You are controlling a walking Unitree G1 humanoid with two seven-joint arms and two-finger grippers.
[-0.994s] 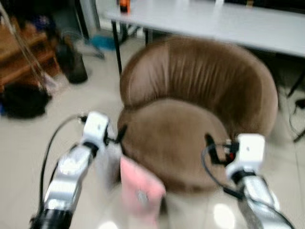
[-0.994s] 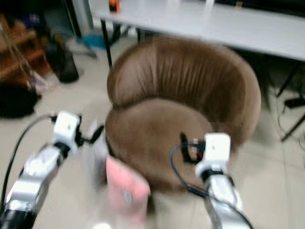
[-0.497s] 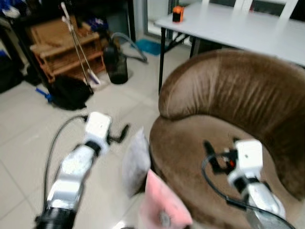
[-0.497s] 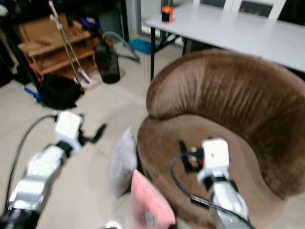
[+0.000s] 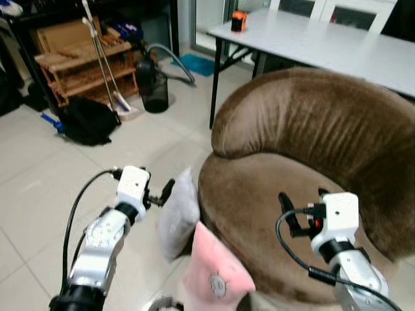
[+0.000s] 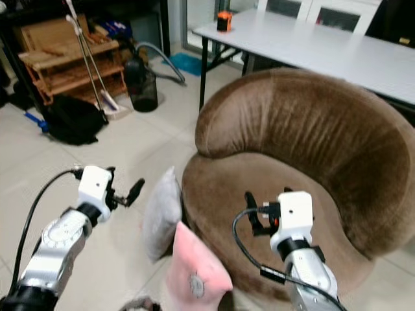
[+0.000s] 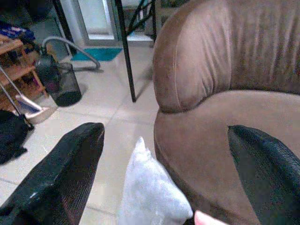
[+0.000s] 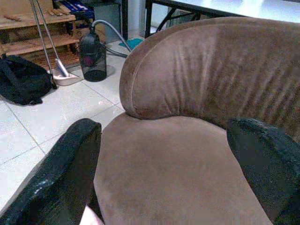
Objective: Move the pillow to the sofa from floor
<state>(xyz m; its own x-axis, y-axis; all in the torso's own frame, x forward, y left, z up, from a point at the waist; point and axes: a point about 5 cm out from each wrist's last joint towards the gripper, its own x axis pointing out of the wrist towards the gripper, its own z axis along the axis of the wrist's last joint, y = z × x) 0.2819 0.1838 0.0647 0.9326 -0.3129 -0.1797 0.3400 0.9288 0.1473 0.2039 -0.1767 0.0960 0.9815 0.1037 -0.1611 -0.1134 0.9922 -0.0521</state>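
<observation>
The grey pillow [image 5: 177, 214] is seen standing on edge on the floor [image 5: 39, 194], leaning against the brown sofa [image 5: 305, 162], just ahead of and below the left tool [image 5: 167, 192], whose fingers are spread open and empty. A pink pillow [image 5: 214, 272] is propped just beside it. The right tool [image 6: 249, 210] is held open above the sofa seat. The pillow is judged light, soft and compressible; its upper corner is best pinched deeply, since the fabric may slip.

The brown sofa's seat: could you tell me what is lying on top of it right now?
The brown sofa has nothing lying on its visible seat; the right gripper hovers above it, covering part. The grey pillow and pink pillow lean outside it.
</observation>
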